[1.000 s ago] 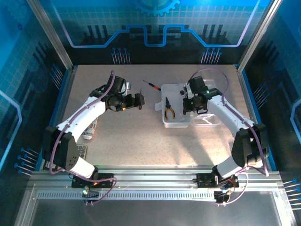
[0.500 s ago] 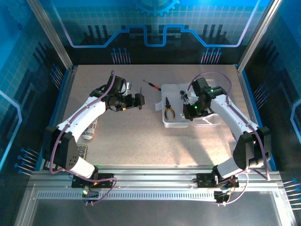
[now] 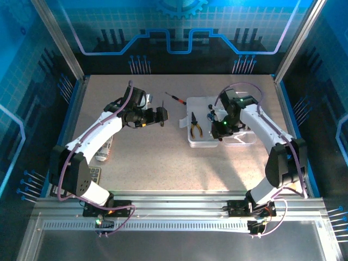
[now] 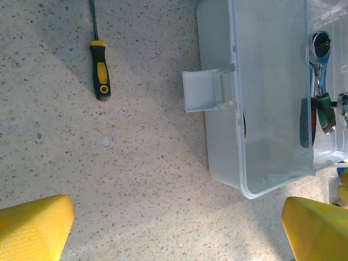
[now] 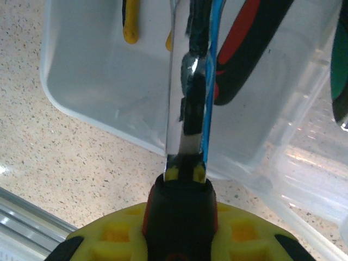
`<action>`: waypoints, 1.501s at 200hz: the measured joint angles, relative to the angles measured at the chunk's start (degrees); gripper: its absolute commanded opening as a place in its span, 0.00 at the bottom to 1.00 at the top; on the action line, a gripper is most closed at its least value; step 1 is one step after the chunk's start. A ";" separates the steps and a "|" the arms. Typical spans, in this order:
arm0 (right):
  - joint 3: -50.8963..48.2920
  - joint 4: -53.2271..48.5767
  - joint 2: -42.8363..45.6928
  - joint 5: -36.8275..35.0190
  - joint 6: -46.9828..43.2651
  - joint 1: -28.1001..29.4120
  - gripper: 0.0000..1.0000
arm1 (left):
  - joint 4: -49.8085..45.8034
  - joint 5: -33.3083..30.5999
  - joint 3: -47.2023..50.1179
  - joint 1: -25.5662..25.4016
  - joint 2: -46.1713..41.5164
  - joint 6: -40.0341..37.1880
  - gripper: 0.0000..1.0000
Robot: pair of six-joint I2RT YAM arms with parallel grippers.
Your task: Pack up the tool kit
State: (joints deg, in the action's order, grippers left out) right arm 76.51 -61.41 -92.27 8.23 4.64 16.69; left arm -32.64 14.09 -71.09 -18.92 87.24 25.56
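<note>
Tool kit half packed: on the speckled table (image 3: 147, 157), a clear plastic case (image 3: 204, 138) lies open right of centre. It looks light, thin-walled and slick. It would probably skid or flex under a shove, so the rim or latch tab seems the safer place to hold it.

The right gripper (image 3: 217, 118) hangs over the case, its fingers pinched on the black-and-red handle of a ratchet wrench (image 5: 184, 212), with the shaft pointing in over the tub. The left gripper (image 3: 161, 116) hovers above bare table just left of the case, its fingers spread wide and holding nothing.

Yellow-handled pliers (image 3: 194, 126) rest inside the case. They are stiff and likely the heaviest piece, best gripped across both handles.

A yellow-and-black screwdriver (image 4: 100, 76) lies loose on the table beyond the left gripper, well apart from the case. It is rigid and light, and its round handle may roll, so a squeeze at mid-handle looks right.

The small ratchet wrench's shank is bare metal and probably slippery.
</note>
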 measured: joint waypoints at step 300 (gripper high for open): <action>13.18 -0.39 -12.98 -13.49 3.50 -1.38 0.00 | 1.46 1.27 0.55 1.73 0.44 -0.02 0.99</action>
State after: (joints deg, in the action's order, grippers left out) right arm 89.69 -61.80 -105.25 -5.26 8.14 15.31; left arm -31.18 15.35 -70.54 -17.19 87.68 25.54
